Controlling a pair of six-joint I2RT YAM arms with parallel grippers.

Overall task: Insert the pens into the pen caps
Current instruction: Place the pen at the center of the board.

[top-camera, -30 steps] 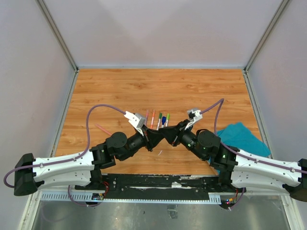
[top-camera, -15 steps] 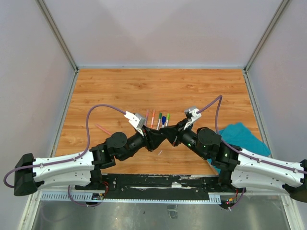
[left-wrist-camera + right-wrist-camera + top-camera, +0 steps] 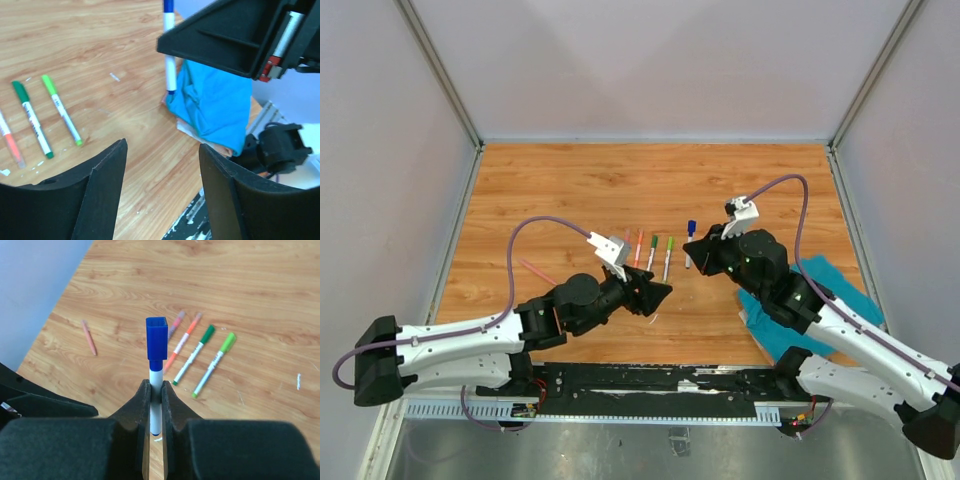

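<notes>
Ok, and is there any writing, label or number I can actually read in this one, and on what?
No text here can be read.
Dark green pen: dark print along the pale barrel, too small and blurred to read.
Light green pen: the same kind of print, also unreadable.
Blue pen in the right gripper: no print shows on its visible part.

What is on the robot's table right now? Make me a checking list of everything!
Surface: wooden table, with a few white specks.
Job's things: blue pen, cap on, held upright; purple pen, orange pen, dark green pen and light green pen lie in a row; pink pen lies apart.
Clutter: teal cloth.
Grippers: left gripper open, empty; right gripper shut on blue pen.
Cables: left purple cable, right purple cable, off the pens.
Surroundings: pale walls; otherwise nothing seen.
</notes>
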